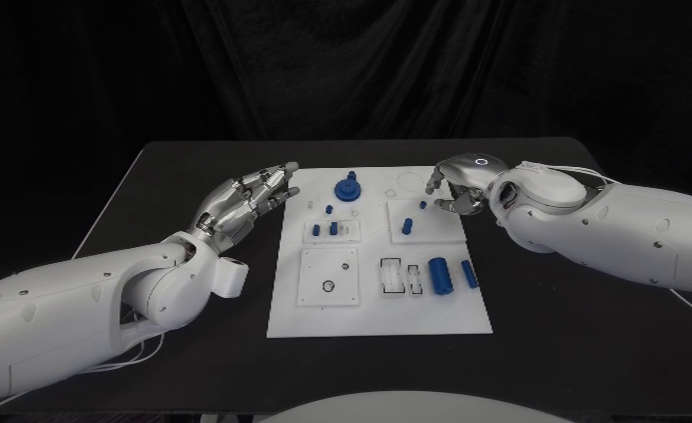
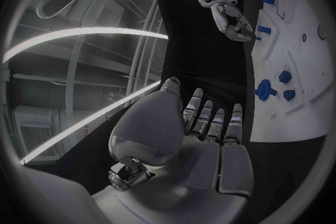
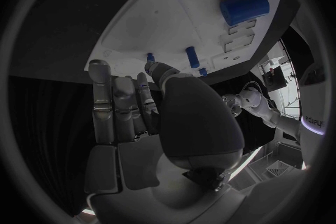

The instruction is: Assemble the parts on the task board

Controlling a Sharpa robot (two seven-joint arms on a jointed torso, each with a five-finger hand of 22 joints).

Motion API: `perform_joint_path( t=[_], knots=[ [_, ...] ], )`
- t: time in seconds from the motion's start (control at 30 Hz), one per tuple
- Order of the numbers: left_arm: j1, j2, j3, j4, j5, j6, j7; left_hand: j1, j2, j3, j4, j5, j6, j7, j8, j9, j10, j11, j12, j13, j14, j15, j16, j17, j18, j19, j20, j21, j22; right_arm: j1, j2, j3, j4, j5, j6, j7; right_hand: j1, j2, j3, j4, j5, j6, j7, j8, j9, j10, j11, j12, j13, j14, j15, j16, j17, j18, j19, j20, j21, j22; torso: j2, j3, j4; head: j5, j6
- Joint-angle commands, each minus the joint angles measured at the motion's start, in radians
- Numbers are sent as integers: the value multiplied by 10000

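The white task board (image 1: 378, 315) lies mid-table. A blue knob-shaped part (image 1: 346, 188) stands near its far edge, with small blue pegs (image 1: 333, 229) just in front. Two more pegs (image 1: 407, 226) stand on the right block. A thick blue cylinder (image 1: 440, 274) and a thinner one (image 1: 469, 274) lie near the right edge. My left hand (image 1: 248, 198) hovers beside the board's far left corner, fingers stretched out, holding nothing. My right hand (image 1: 459, 188) hangs over the far right corner, fingers bent downward near a peg (image 1: 423, 205), nothing in them. The right wrist view shows that hand (image 3: 140, 112) with the thick cylinder (image 3: 245, 7) beyond it.
The black table (image 1: 173, 173) reaches past the board on both sides, and a black curtain hangs behind it. Near the board's front are recessed plates with slots (image 1: 329, 278). In the left wrist view my left hand (image 2: 203, 134) lies beside the board (image 2: 294, 117), across from the right hand (image 2: 231, 17).
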Motion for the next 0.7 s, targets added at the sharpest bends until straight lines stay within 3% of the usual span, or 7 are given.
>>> perform_joint_path(
  t=[0.03, 0.33, 0.47, 0.7],
  knots=[
    [-13, 10, 11, 34, 298, 183, 1562, 103, -7, -67, -6, 52, 28, 32, -13, -13, 30, 80, 42, 8, 35, 41, 66, 16, 169, 11, 78, 37, 8, -34, -71, 8, 167, 295, 98, -145, 120, 25, 19, -104, 151, 32, 14, 19, 28, 32, 3, -37, -32, -88, 29, -66, -63, 193, -65, 19, -83, 578, 14, 12, -3, 31, -44],
    [-51, 104, 10, -34, 313, 145, 1551, 400, 92, -126, -18, 369, 113, 62, 6, -35, 64, 118, 199, 16, 255, 207, 264, 55, 173, 158, 210, 79, 111, -265, 102, 7, -135, 433, -71, 23, 137, 17, 50, -167, 91, -83, 14, -44, 33, 204, 3, -16, -90, -94, 44, -70, -83, 195, -58, 33, -91, 592, 10, 25, -4, 116, -101],
    [-60, 123, 10, -43, 314, -30, 1538, 438, 184, -259, 9, 476, 512, 246, 80, 3, 302, 148, 512, 47, 734, 463, 677, 129, 138, 573, 382, 233, 482, -362, 182, 7, -284, 443, -172, 102, 127, 38, 82, -174, 51, -182, 73, -101, 23, 299, -9, -6, -128, -76, 48, -45, -75, 192, -41, 37, -71, 602, 10, 13, -6, 158, -157],
    [-74, 165, 10, -76, 315, -104, 1514, 461, 208, -273, 1, 523, 464, 241, 65, -15, 298, 164, 521, 45, 772, 502, 731, 133, 119, 629, 395, 253, 501, -485, 249, 8, -387, 449, -369, 196, 81, 34, 159, -157, -37, -553, 211, -277, -68, 551, -21, -4, -237, 6, 94, 52, -35, 169, 47, 71, 52, 633, 13, 18, 7, 96, -182]
  ],
)
